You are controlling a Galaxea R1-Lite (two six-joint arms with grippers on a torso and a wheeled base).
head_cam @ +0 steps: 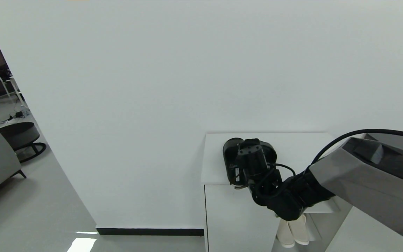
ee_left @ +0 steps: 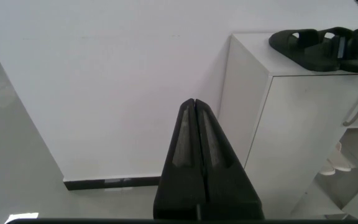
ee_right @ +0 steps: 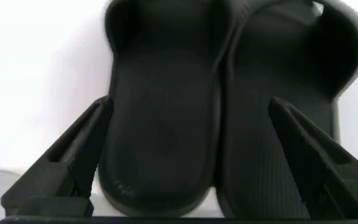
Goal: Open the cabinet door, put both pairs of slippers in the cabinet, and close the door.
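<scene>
Black slippers (ee_right: 166,118) sit on top of the white cabinet (head_cam: 236,217). I see my right gripper (ee_right: 188,102) wide open, 1 finger at each side of the pair. My left gripper (ee_left: 195,104) is pressed closed, holding nothing. White slippers (head_cam: 292,232) sit inside.

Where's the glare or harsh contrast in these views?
Head view: a bright reflection on the glossy floor near the baseboard; the wall is evenly lit. Left wrist view: a small bright patch on the floor. Right wrist view: the black slippers read as dark shapes against a washed-out white cabinet top.
</scene>
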